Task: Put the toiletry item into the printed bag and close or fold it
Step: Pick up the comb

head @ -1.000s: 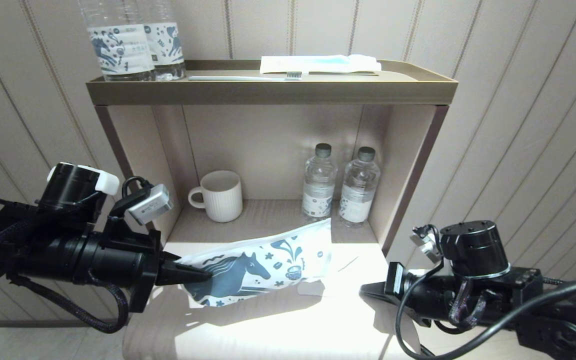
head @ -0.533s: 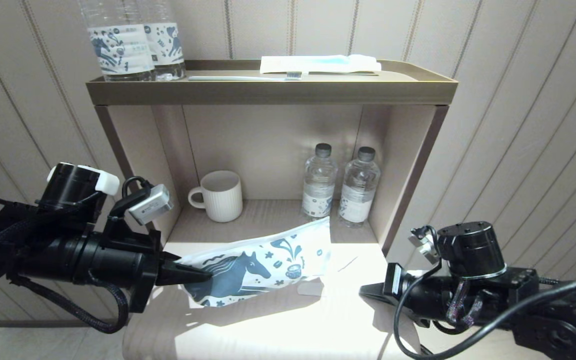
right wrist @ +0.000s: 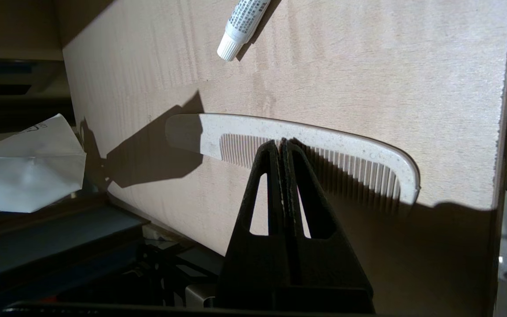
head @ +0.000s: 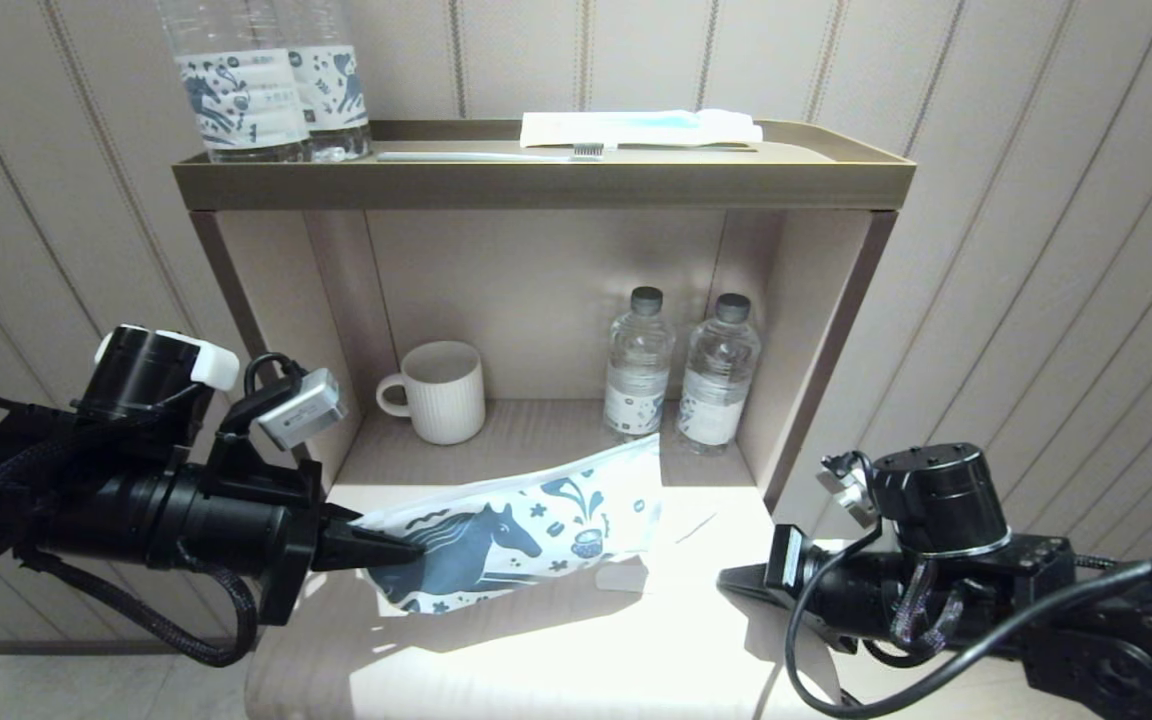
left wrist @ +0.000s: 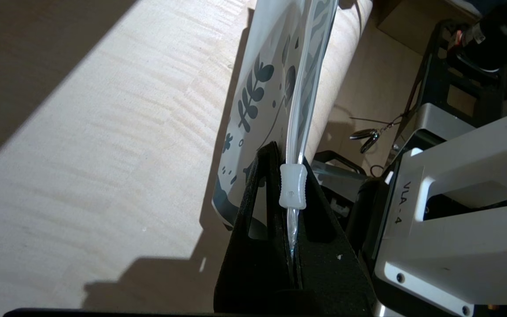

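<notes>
The printed bag [head: 516, 535], white with a dark blue horse, hangs slanted above the sunlit table. My left gripper [head: 414, 548] is shut on its left end. In the left wrist view the jaws [left wrist: 288, 155] pinch the zip strip at the clear slider [left wrist: 292, 186]. The toiletry item, a flat white comb [right wrist: 297, 145], lies flat on the table. My right gripper [right wrist: 282, 143] is shut with its tips over the comb's teeth and nothing between them. In the head view that gripper [head: 728, 578] sits low at the table's right, and glare washes the comb out.
A small white tube [right wrist: 244, 20] lies on the table beyond the comb. In the open shelf [head: 546, 185] stand a white mug [head: 441, 392] and two water bottles [head: 681, 375]. On top are two more bottles [head: 266, 80], a toothbrush [head: 491, 155] and a white packet [head: 636, 128].
My right arm has barely moved. The left gripper and the bag have stayed in place.
</notes>
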Motion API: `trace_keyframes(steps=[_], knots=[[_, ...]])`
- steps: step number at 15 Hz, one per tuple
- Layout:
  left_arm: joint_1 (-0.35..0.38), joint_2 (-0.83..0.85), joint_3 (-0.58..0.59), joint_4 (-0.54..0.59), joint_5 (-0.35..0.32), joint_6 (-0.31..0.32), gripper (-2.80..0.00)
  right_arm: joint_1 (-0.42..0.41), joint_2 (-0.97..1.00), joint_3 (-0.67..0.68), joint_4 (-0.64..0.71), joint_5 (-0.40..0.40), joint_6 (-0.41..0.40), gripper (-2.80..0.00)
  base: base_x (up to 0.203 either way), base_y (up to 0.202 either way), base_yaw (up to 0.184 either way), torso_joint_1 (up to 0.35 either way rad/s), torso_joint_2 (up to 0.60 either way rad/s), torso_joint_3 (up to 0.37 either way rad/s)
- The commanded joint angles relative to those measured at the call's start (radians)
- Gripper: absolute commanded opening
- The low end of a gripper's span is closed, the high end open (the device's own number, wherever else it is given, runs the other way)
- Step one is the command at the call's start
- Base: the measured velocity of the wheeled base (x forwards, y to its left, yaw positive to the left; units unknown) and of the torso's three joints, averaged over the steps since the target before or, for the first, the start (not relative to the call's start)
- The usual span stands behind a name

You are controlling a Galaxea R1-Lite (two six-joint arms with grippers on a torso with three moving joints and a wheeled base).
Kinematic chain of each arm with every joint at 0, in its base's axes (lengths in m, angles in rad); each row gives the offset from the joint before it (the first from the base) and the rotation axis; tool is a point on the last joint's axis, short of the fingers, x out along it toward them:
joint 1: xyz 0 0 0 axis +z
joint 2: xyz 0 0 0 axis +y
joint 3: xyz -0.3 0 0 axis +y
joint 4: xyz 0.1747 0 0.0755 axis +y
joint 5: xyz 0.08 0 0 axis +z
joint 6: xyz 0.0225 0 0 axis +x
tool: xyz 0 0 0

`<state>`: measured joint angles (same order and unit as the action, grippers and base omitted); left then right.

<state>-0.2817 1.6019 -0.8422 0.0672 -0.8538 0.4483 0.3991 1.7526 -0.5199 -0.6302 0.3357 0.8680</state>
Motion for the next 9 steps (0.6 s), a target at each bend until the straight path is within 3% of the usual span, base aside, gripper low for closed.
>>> trace_keyframes(steps=[1, 9], knots=[[-0.001, 0.001, 0.000, 0.000, -0.005, 0.003, -2.80, -0.005, -0.005, 0.003, 0.000, 0.001, 0.005, -2.80, 0.000, 0.000, 0.000, 0.000, 0.00, 0.000], [-0.004, 0.000, 0.006, 0.000, -0.005, 0.003, -2.80, -0.022, -0.051, 0.005, 0.000, 0.000, 0.005, -2.80, 0.000, 0.000, 0.000, 0.000, 0.00, 0.000]])
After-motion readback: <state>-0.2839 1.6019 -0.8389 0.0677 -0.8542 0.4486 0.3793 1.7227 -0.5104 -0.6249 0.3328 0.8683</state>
